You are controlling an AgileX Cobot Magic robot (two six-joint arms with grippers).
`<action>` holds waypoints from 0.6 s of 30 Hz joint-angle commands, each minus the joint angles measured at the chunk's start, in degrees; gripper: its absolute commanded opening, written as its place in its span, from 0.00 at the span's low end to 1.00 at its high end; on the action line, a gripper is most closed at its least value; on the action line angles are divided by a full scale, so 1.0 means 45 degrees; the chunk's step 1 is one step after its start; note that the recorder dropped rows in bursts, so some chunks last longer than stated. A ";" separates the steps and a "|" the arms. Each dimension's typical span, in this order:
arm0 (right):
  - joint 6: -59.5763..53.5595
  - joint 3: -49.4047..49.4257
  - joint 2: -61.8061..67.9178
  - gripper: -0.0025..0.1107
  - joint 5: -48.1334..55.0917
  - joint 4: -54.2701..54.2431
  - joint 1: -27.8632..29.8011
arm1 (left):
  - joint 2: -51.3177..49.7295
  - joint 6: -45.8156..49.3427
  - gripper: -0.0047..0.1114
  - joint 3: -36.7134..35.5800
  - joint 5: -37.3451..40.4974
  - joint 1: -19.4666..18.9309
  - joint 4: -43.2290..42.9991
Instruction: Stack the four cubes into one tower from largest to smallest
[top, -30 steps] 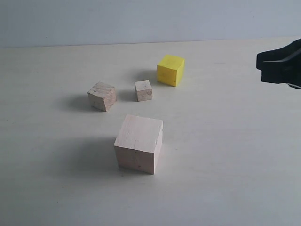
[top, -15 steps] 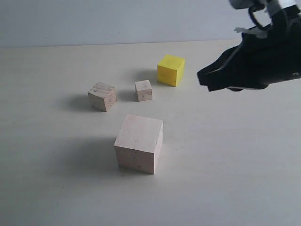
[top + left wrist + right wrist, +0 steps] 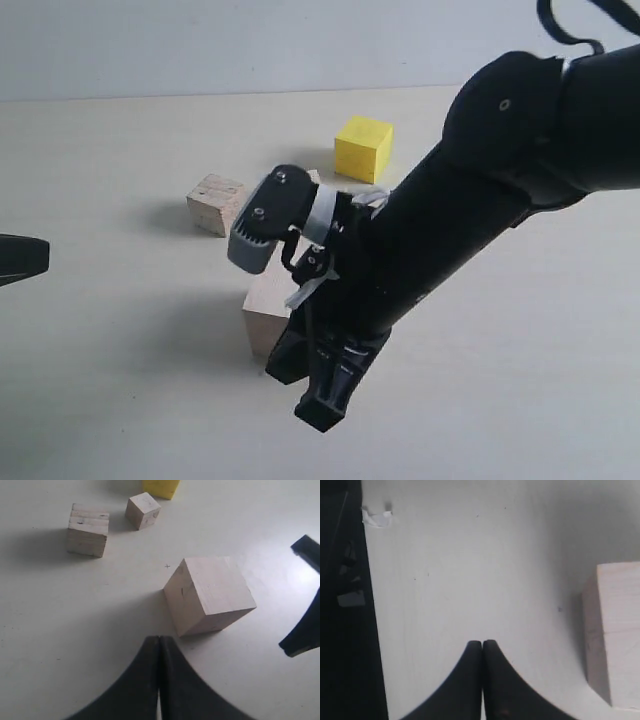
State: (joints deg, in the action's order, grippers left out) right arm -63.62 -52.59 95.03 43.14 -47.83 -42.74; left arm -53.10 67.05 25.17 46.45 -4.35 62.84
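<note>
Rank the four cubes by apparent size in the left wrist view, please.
1. pale cube, though nearest the camera
2. bigger wooden cube
3. small wooden cube
yellow cube: cropped, unranked

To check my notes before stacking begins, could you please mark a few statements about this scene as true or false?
1. No cube is stacked on another yet. True.
2. The right end effector grips the yellow cube. False: it is shut and empty; that cube stands on the table.
3. The left end effector is shut. True.
4. The smallest cube sits on the pale largest cube. False: both rest apart on the table.
</note>
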 commanded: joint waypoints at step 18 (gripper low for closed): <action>0.3630 -0.0107 0.1574 0.02 -0.5090 0.2329 -0.0138 | -0.0025 -0.0006 0.04 0.0102 0.0589 0.0078 0.0216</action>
State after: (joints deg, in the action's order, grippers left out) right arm -48.56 -52.67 101.87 24.39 -37.66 -43.26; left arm -53.10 67.05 25.17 48.54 -4.35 62.97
